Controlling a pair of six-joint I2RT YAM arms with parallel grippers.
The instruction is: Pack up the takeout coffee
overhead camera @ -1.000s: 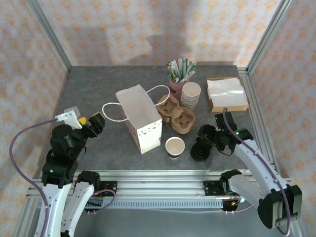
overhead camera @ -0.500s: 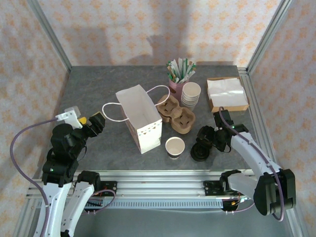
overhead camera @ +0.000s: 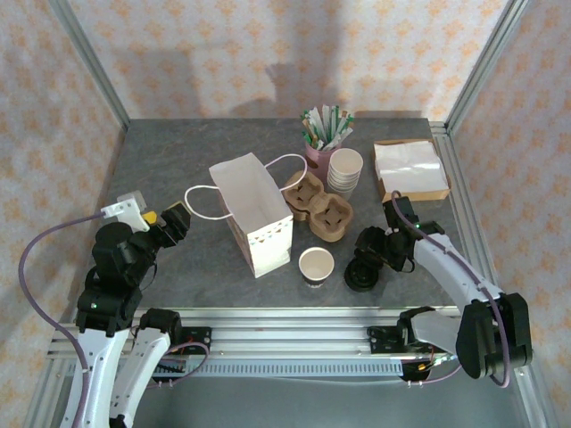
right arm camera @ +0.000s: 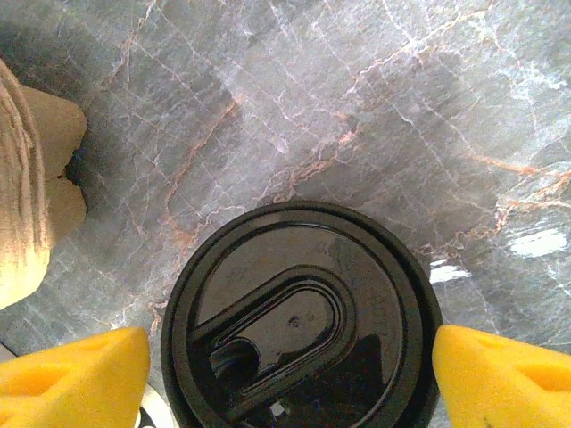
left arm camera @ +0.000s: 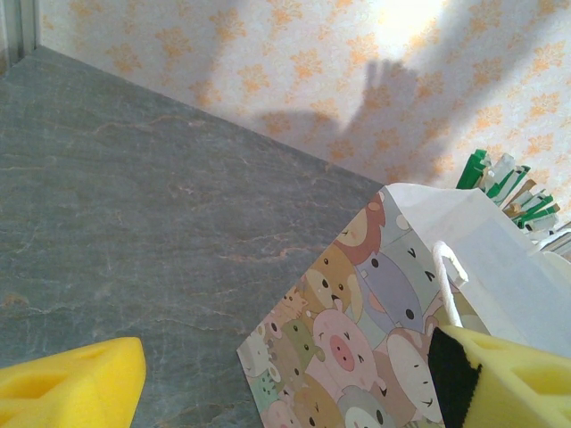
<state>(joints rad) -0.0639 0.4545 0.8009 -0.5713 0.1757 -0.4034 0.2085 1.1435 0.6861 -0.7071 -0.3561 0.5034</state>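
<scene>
the right gripper (right arm camera: 287, 379) is hanging wide open straight above the black lids, which are lying on the surface (right arm camera: 375, 98) beside the cream cup (overhead camera: 316, 265), pads (right arm camera: 76, 374) straddling them.

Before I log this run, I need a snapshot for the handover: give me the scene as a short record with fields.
coffee: unlidded, standing on the table, not packed
bag: left of the carrier
open cup: left of the black lids
right gripper: open, straddling the black lids
left gripper: open, empty, facing the bag
</scene>
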